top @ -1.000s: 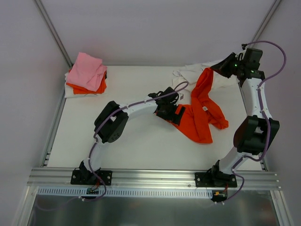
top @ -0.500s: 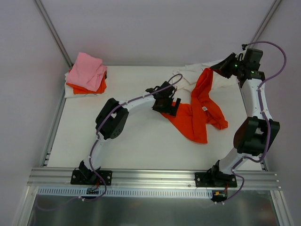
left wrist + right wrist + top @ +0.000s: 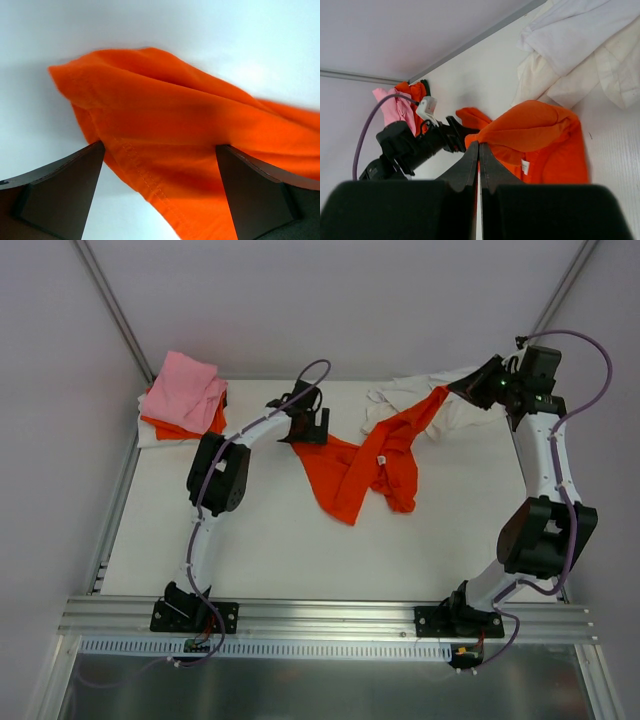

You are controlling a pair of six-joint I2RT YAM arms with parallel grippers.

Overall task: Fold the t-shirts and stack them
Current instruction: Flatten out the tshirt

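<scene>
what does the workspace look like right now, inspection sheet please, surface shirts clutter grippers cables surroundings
surface: white table, shirts lie on its far half
job's things: orange t-shirt unfolded, strung between both arms, neck label showing; folded stack at far left, pink over orange over white; white shirts in a loose heap at far right
clutter: nothing seen
grippers: left gripper open, orange cloth between its fingers; right gripper shut on a raised corner of the orange t-shirt
cables: purple cables run along both arms, not snagged
surroundings: grey walls, metal rail at the near edge
</scene>
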